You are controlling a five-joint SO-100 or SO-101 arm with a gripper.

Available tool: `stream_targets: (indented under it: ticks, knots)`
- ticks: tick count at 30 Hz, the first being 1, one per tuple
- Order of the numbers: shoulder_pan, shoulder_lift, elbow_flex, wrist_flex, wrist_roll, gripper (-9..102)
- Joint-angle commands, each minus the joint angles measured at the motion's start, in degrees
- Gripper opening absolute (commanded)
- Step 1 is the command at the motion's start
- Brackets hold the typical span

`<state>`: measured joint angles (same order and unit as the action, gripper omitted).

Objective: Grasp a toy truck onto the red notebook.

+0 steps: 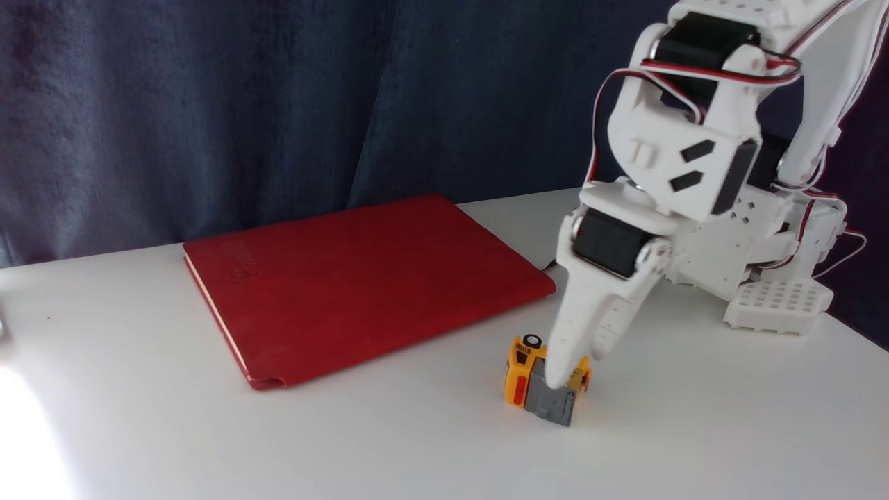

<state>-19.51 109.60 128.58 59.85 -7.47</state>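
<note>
— On the white table [417, 444], just in front of the red notebook [361, 278], we see the toy truck [545, 382] tipped on end.
— We see the gripper [566, 378] down at it, fingers [559, 361] part open.
</note>
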Motion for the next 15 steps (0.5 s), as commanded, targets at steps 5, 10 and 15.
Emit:
stream_targets:
  ticks: [5,10,15]
  knots:
    - [0.0,-6.15,-8.88,5.36,-5.1,21]
    - [0.53,-8.7,-10.11,6.15,-9.93,21]
    - [1.05,-11.69,-12.74,6.94,-12.92,21]
